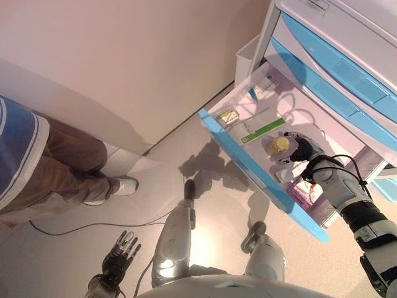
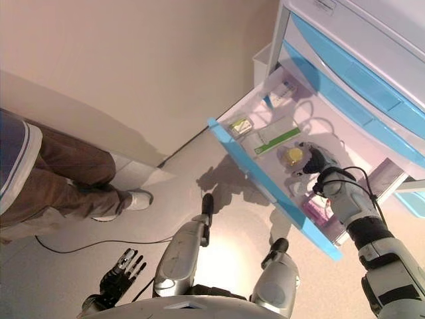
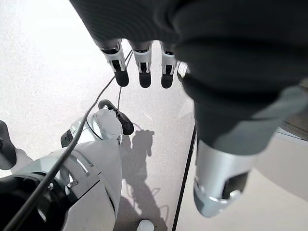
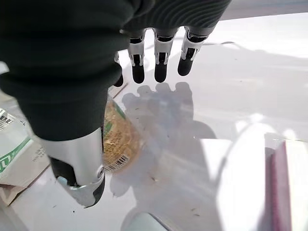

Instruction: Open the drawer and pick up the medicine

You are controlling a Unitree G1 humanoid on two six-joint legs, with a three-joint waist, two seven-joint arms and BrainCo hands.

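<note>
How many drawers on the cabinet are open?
1. The open drawer is pulled out low on the cabinet; the right robot hand reaches inside. Two closed blue-fronted drawers sit above. More may be hidden.

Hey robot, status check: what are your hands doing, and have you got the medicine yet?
Right hand open over the bottle, no grip. Left hand idle, open. Drawer open. Nothing blocking.

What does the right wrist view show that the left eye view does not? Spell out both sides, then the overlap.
Only the right wrist view shows the barcode label on the medicine bottle and the right hand open, fingers straight above the drawer floor. Of the two, only the left eye view shows the blue-fronted open drawer, the closed drawers above, a person's leg and the idle left hand. Both show bottle, right hand and green-striped box.
</note>
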